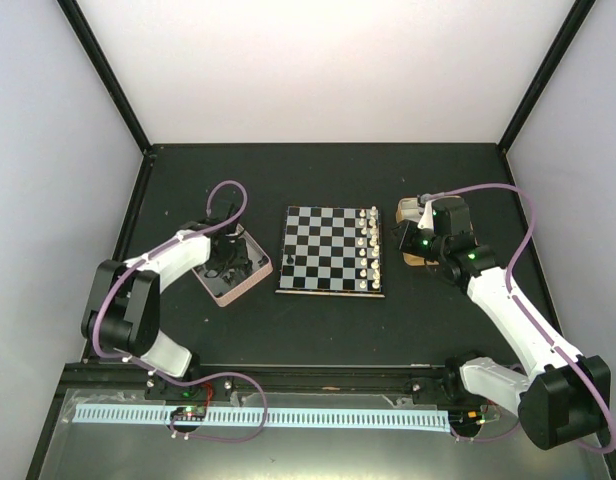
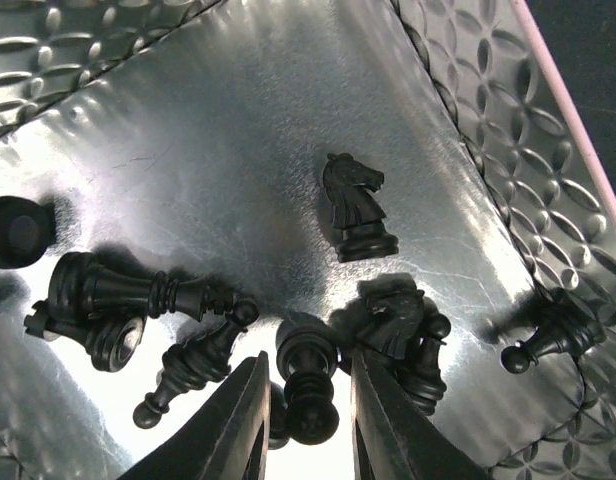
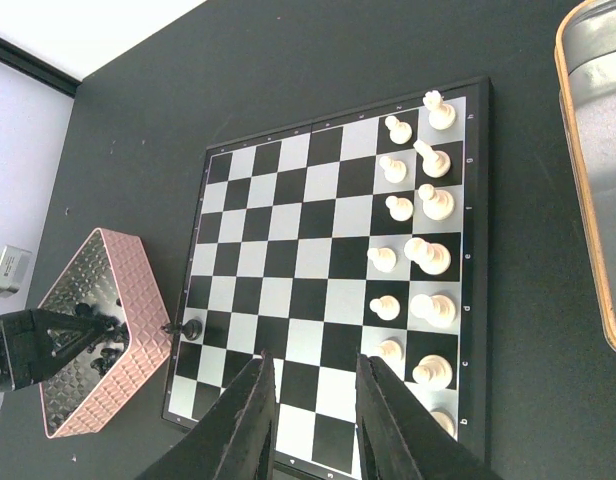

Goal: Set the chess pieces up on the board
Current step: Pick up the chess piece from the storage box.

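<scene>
My left gripper (image 1: pixel 226 262) reaches down into the pink-rimmed tin (image 1: pixel 231 292) among the black chess pieces. In the left wrist view its fingers stand on either side of one upright black piece (image 2: pixel 308 385), with a sliver of light on each side. A black knight (image 2: pixel 355 205) on its side and several toppled black pieces (image 2: pixel 138 305) lie around it. The board (image 1: pixel 318 250) carries one black piece (image 1: pixel 288 262) at its left edge, seen in the right wrist view too (image 3: pixel 191 328). My right gripper (image 3: pixel 310 370) hovers open and empty beside the board's right edge.
White pieces (image 3: pixel 418 230) fill the board's two right-hand columns. A gold-rimmed tin (image 3: pixel 593 180) sits right of the board, partly under my right arm (image 1: pixel 488 280). The pink tin's patterned wall (image 2: pixel 508 110) rises close around the left fingers. Pale walls frame the black table.
</scene>
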Controlling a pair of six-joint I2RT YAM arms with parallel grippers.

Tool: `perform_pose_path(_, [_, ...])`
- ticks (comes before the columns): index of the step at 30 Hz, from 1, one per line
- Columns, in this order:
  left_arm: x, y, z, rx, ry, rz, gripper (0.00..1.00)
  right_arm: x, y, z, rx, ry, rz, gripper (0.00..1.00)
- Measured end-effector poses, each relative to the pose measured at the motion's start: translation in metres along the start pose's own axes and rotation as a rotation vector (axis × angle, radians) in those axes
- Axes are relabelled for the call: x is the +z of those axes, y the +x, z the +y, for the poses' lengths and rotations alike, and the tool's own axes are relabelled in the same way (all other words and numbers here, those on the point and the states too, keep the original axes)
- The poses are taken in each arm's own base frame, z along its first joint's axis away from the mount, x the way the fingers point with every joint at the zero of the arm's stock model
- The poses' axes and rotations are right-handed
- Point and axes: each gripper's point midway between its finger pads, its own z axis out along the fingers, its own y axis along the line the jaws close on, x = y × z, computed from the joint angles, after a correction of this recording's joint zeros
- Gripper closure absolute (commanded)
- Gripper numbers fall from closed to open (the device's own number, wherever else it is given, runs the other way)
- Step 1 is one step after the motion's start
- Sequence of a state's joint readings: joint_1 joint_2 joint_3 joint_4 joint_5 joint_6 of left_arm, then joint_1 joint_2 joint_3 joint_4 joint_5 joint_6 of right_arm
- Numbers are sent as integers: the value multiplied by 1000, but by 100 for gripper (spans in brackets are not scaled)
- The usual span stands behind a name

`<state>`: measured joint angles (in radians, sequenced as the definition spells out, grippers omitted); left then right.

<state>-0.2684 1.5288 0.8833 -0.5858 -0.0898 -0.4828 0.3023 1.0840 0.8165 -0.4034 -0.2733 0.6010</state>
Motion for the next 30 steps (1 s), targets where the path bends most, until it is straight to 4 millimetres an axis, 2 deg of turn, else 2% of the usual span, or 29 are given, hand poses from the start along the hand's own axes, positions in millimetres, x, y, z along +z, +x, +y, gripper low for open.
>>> perform_pose_path(4, [4,-1,-1,2,2,3,79,0,0,0,0,0,0,76])
perform_pose_path(10, [7,-6,-1,9,-1,2,95,0,0,0,0,-1,0,76])
perform_pose_path(17, [0,-16,-2,25,0,-25,96,-1,0,1,-1,-5,-3,77])
perform_pose_path(23, [-21,-27,-11,31,45,-62,95,-2,0,3,-2,-15,-2,77])
perform_pose_path(30, [-64,-50,-48,78,228,-118,93,-4,-1,5,-2,-24,-4,77])
